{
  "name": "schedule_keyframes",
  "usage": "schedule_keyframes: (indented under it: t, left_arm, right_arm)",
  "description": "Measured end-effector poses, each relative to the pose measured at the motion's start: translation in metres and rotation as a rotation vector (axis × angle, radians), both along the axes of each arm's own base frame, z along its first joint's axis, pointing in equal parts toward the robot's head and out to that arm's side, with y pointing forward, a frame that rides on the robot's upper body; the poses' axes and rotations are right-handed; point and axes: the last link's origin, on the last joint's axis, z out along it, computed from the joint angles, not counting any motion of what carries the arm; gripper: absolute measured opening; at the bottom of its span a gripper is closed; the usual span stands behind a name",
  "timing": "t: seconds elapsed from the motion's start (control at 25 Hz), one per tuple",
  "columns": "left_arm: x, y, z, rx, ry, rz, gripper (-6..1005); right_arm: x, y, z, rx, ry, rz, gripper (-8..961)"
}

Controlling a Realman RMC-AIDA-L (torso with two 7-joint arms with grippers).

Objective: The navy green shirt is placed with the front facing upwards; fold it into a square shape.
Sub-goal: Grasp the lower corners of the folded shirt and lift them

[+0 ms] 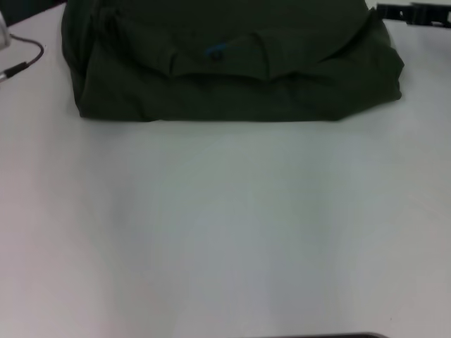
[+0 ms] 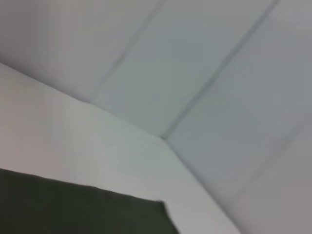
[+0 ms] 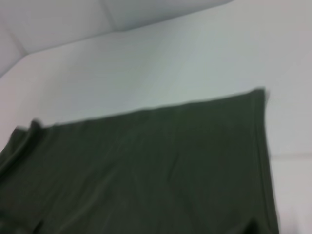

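Observation:
The navy green shirt (image 1: 232, 63) lies folded into a thick bundle at the far side of the white table (image 1: 225, 225). Its ribbed collar with the small blue label (image 1: 215, 51) faces up near the bundle's near edge. In the left wrist view a corner of the shirt (image 2: 83, 209) rests flat on the table. A broad, smooth panel of the shirt (image 3: 146, 165) with a hemmed edge fills much of the right wrist view. The right gripper's fingers show in the head view and the right wrist view.
The left arm's cable shows at the far left. The right gripper's dark fingers show at the far right edge. White table surface stretches in front of the shirt.

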Motion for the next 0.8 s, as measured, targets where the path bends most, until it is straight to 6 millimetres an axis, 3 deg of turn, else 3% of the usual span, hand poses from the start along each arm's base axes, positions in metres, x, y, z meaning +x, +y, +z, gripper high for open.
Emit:
schedule_keyframes:
  t: [0.28, 0.44, 0.8]
  left_arm:
    - [-0.004, -0.036, 0.007, -0.120, -0.019, -0.112, 861]
    - [-0.007, -0.046, 0.005, -0.171, -0.003, -0.131, 861]
    - [-0.013, -0.061, -0.007, -0.256, 0.026, -0.137, 861]
  right_arm:
    - [0.027, -0.050, 0.023, -0.059, 0.022, 0.098, 742]
    - [0.036, -0.070, 0.034, -0.110, 0.054, 0.121, 746]
    - [0.048, -0.087, 0.044, -0.221, -0.027, 0.132, 741]
